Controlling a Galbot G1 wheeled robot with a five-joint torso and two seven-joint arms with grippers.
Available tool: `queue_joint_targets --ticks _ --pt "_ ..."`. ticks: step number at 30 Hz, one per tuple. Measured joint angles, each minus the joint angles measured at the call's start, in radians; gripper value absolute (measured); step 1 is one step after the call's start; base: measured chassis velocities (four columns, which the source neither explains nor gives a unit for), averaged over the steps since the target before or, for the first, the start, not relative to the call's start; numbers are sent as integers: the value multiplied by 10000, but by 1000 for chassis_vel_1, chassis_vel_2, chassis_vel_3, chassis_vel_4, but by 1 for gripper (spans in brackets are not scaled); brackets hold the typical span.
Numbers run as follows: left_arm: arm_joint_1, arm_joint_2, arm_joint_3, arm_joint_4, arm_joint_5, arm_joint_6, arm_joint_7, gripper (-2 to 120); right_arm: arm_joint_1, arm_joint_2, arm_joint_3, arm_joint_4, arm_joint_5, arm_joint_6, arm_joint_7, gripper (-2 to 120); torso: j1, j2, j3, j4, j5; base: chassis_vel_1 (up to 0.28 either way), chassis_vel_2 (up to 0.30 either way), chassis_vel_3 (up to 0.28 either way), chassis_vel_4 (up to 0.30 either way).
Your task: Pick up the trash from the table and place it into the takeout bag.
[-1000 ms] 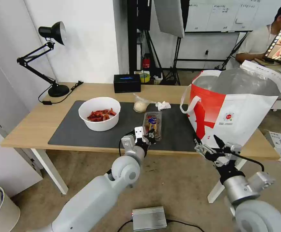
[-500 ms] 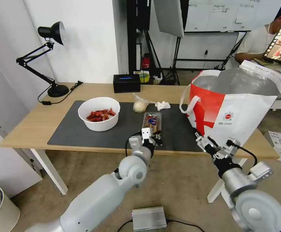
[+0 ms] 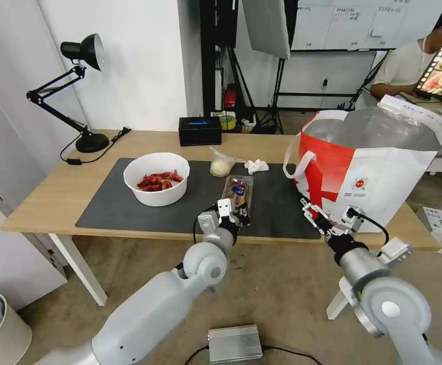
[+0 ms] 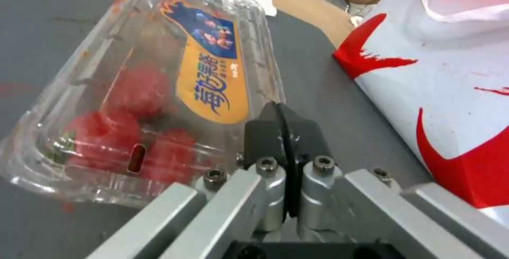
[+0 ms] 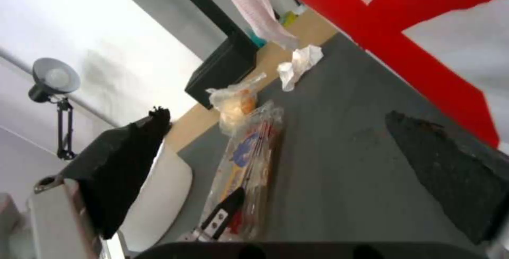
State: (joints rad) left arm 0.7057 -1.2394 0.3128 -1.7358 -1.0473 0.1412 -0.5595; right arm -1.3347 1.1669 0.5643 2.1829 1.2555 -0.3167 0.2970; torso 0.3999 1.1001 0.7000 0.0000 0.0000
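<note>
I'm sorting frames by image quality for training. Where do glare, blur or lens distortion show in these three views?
Head view: wide-angle bending at the edges, the takeout bag's foil lining shining. Left wrist view: glare on the clear clamshell tray, the left gripper soft from closeness. Right wrist view: the right gripper's dark fingers blurred up close, desk lamp against a bright, washed wall.

Table (image 3: 53, 197) carries mat (image 3: 114, 208), lamp (image 3: 86, 137), seemingly bag (image 3: 383, 172)

White-and-red takeout bag (image 3: 378, 172) (foil-lined)
</note>
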Motion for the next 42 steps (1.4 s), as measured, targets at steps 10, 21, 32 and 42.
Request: queue_joint_targets --ticks 10,21,32,42 --pt "30 12 -121 -65 -136 -12 -150 0 645 24 -411 -601 412 -70 5 100 0 -1 -1 0 0 0 0 0 0" --pt "179 45 -278 -78 -175 -41 -227 0 1909 261 -1101 -1679 1030 -241 420 100 0 -1 0 0 -1 0 0 0 0" --pt "342 64 -382 -153 -184 -105 -323 0 3143 560 -1578 -2576 1471 -678 773 100 1 -3 0 -1 -1 0 0 0 0" --pt "325 135 -397 -274 -277 -128 -385 0 3735 987 -1913 -3045 1438 -991 1165 100 0 -3 0 0 -1 0 0 0 0"
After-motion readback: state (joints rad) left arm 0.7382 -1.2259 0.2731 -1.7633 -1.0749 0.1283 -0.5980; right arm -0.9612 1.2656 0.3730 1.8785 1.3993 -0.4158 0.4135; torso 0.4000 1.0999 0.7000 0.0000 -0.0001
